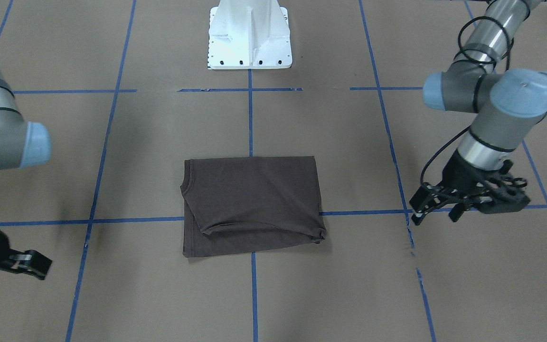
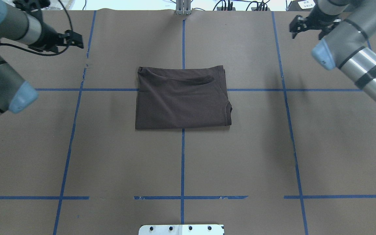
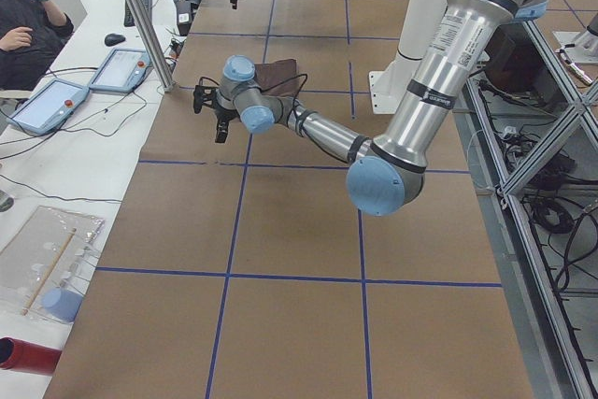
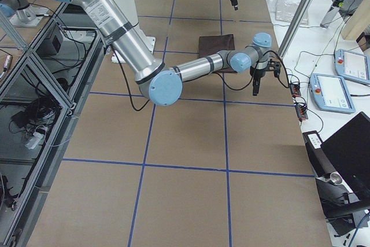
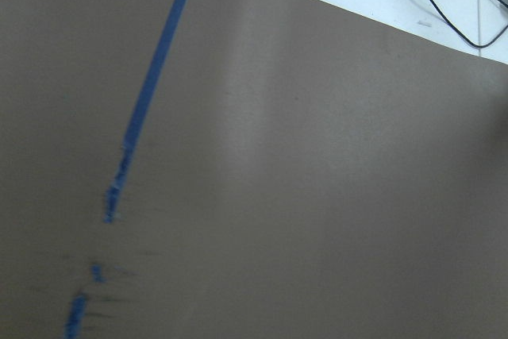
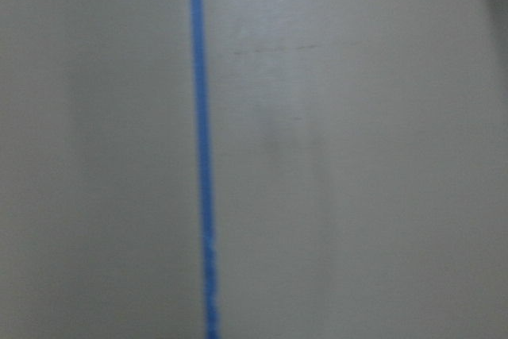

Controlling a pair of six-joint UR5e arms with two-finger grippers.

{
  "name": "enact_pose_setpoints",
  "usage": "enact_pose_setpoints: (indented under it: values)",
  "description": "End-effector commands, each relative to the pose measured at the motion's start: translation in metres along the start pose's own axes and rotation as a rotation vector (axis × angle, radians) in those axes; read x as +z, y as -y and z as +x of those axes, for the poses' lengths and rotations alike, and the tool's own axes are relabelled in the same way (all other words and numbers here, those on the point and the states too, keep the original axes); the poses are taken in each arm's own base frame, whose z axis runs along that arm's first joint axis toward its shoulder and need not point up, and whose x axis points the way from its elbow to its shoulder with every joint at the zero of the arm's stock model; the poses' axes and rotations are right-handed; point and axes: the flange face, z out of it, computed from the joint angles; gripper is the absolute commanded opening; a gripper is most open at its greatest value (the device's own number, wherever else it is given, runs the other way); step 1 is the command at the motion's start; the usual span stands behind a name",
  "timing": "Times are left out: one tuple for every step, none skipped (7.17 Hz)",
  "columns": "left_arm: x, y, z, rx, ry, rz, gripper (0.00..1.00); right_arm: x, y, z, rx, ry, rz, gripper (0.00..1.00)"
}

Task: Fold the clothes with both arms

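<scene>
Midway between L gripper (image 1: 435, 214) and R gripper (image 2: 307, 30), well apart from both: dark brown T-shirt (image 1: 252, 199), folded to a rough rectangle, flat on brown paper tabletop (image 1: 330, 294); upper layer smaller than lower one, w/ a loose curved fold along the edge away from the white pedestal base (image 1: 249, 35); small rounded notch at the shirt corner on the R gripper's side.

L gripper: fingers spread, nothing between them; hanging above bare paper just beside a blue tape line (image 1: 392, 142); tips angled down and in toward the shirt; L arm (image 1: 492, 109) bent at the wrist joints, black cable looped round it.

R gripper: fingers apart in overhead view, empty, over bare paper near the far table edge; only partly in frame in front-facing view; R arm (image 2: 361, 62) reaching in from the side, banded w/ black straps.

L wrist view: blurred brown paper, scuffed tape line, paper's edge w/ white surface and black cable beyond; R wrist view: blurred paper, one straight tape line.

Beyond the L gripper in left side view: seated operator (image 3: 28, 25) at a white bench.
</scene>
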Motion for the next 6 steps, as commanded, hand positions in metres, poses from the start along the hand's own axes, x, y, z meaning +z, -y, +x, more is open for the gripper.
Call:
enact_pose_setpoints:
  values:
    - [-0.103,0.011,-0.154,0.306,0.202,-0.040,1.00,-0.035,-0.052,0.158,-0.137,0.006,-0.056,1.00]
    - [-0.131,0.007,-0.223,0.414,0.220,-0.092,1.00,-0.040,-0.080,0.225,-0.180,0.065,-0.079,1.00]
    - [-0.157,-0.007,-0.283,0.487,0.196,-0.121,1.00,-0.061,-0.099,0.283,-0.183,0.122,-0.068,1.00]
    - [-0.156,-0.021,-0.312,0.543,0.173,-0.183,1.00,-0.064,-0.138,0.306,-0.201,0.127,-0.089,1.00]
    - [-0.158,-0.041,-0.334,0.509,0.169,-0.215,1.00,-0.058,-0.182,0.325,-0.172,0.116,-0.123,1.00]
    - [-0.146,-0.049,-0.349,0.482,0.178,-0.214,1.00,-0.059,-0.186,0.325,-0.168,0.116,-0.112,1.00]
